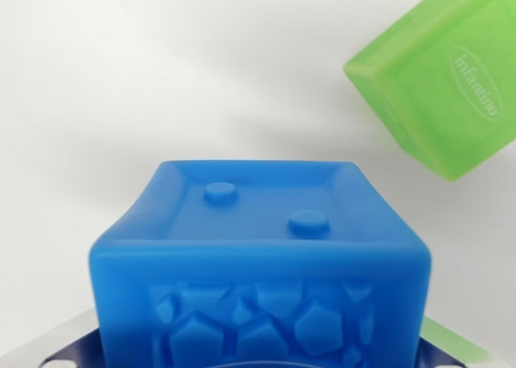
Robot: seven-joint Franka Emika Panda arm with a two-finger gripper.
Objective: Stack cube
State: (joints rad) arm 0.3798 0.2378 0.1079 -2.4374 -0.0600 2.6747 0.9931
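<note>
So from my end the wrist view is mostly filled by the blue cube (pixel 260 275), sitting low and centred right under the camera. It's soft-looking and translucent, with two raised round studs on its recessed top face and a chunky pebble-like relief on the near side. The green cube (pixel 445 76) sits tilted at the wrist view's upper right on the white table (pixel 121 77), "infantino" embossed on it, well apart from the blue one. Can't tell how the gripper jaws stand.
</note>
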